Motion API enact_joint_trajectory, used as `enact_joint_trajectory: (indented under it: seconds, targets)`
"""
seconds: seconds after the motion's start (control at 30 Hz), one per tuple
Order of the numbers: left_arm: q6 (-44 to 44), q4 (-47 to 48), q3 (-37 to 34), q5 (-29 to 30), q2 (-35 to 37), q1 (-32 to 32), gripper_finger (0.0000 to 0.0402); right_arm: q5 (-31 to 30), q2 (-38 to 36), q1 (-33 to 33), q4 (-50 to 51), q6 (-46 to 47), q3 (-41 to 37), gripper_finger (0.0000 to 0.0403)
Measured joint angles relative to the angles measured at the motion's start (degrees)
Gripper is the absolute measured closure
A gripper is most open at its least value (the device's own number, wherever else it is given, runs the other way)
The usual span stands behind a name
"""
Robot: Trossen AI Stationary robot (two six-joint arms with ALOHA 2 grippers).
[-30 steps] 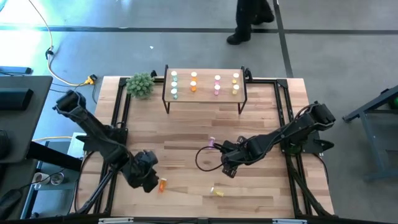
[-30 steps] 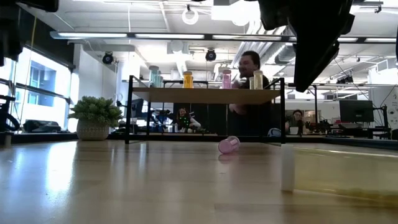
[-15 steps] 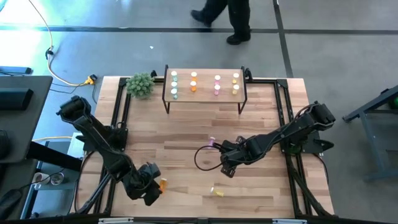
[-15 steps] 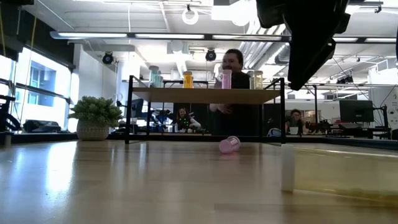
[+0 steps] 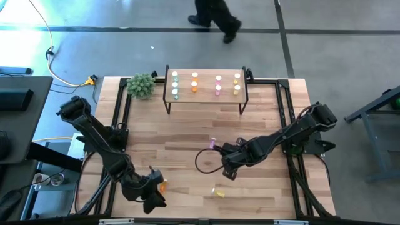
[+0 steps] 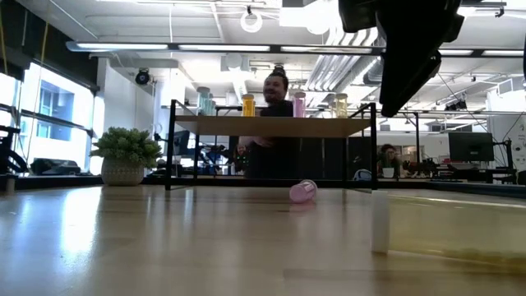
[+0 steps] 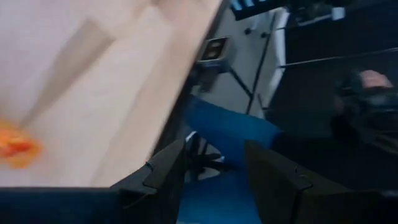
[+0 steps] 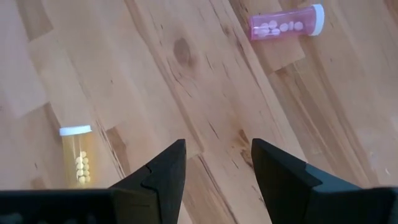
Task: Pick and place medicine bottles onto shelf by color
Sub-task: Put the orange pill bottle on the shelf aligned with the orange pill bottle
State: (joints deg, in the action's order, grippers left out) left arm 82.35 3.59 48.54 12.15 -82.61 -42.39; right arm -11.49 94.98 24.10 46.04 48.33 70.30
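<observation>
At 12 o'clock on the tabletop [image 5: 187, 134], the shelf [image 5: 206, 94], with four little rows of medicine bottles in colour order: green [image 5: 175, 84] at the 9 o'clock end, then orange [image 5: 194, 82], then pink [image 5: 218, 84], then yellow [image 5: 237, 84] at the 3 o'clock end. Beside the shelf, at 11 o'clock, a small green plant [image 5: 141, 85]. Three more bottles still down on the wood, all lying on their sides. Near the middle, a pink bottle [image 5: 212, 143] with white pills inside. At 6 o'clock, close to the front edge, a yellow bottle [image 5: 219, 192]. At 7 o'clock, an orange bottle [image 5: 163, 185]. Just beside that orange one, held up at 7 o'clock, the left tool [image 7: 214, 155], released, fingers apart, nothing between them, not touching the bottle. A little past the middle toward 4 o'clock, the right tool [image 8: 216, 158], released too, fingers apart over bare wood, with the pink bottle ahead of it and the yellow one off to one side, both well clear of the fingers. Beyond the tabletop at 12 o'clock, a person [image 5: 215, 12] on the grey floor.
</observation>
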Motion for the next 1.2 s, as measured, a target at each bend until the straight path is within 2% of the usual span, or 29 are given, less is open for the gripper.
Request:
enact_joint_trajectory:
  seconds: [0.27,0.6,0.83,0.97,1.2]
  targets:
    - [-1.90,5.47,9.74,0.84,0.00,0.04,0.0250,-0.51,0.00,1.15,-0.11,-0.98,0.00,0.0229]
    - [-0.30,27.30,21.94,4.04,0.00,0.04,0.0250,-2.95,0.00,3.09,-0.13,-2.71,0.00,0.0229]
    - [5.29,41.40,23.07,9.04,-0.26,-0.04,0.0250,-3.02,0.00,3.06,-0.13,-3.81,0.00,0.0229]
    - [9.76,47.56,23.05,9.93,-2.47,-0.27,0.0250,-3.27,0.00,3.08,-0.13,-3.81,0.00,0.0229]
    - [16.12,49.63,23.08,7.71,-7.74,-1.36,0.0250,-3.78,0.00,3.08,-0.09,-3.55,0.00,0.0229]
